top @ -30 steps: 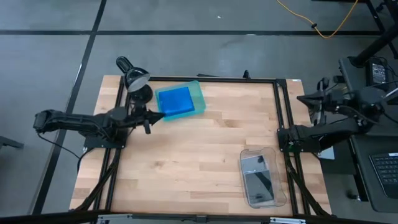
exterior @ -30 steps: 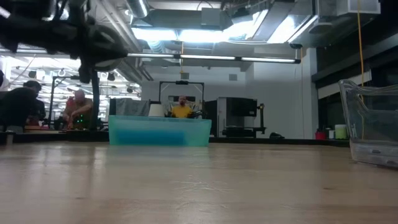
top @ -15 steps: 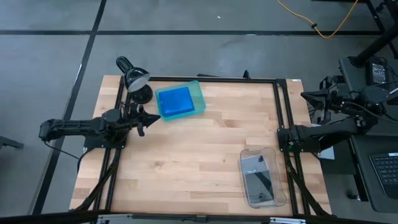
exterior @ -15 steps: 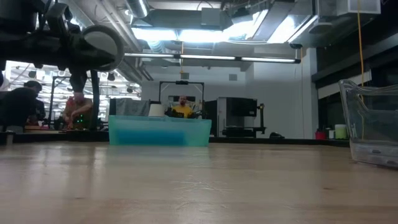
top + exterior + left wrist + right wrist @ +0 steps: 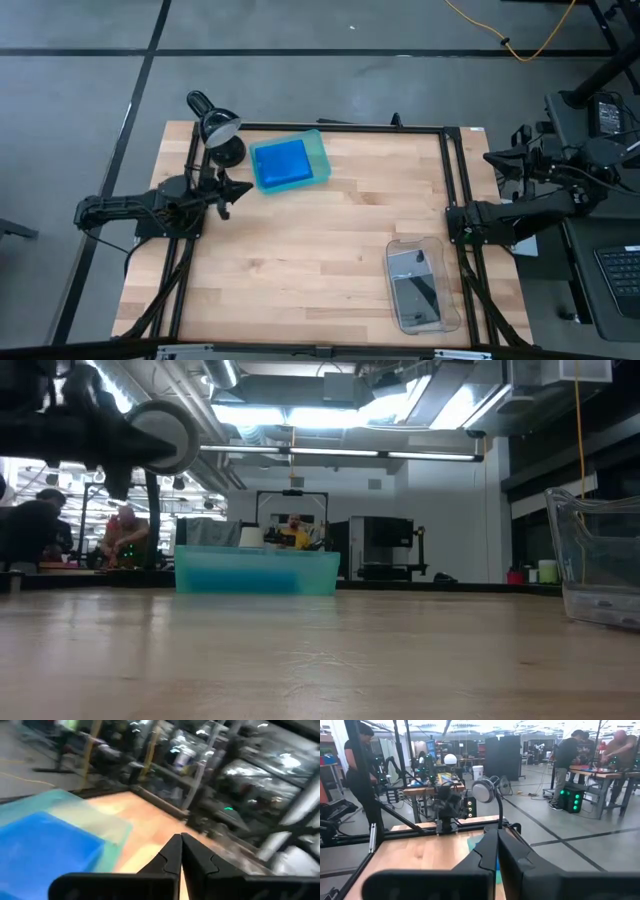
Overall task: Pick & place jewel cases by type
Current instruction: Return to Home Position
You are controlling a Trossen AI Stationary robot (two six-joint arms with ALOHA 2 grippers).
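The bright blue rectangular jewel cases (image 5: 281,163) lie stacked in the translucent green plastic tray (image 5: 320,150), just beside the left gripper (image 5: 240,188), whose fingers are pressed together on nothing. How many are stacked is hidden. The grey-clear square cases (image 5: 413,283) lie in the clear plastic tray (image 5: 428,243), well apart from the green tray. The right gripper (image 5: 494,158), also clenched empty, hangs farther off still.
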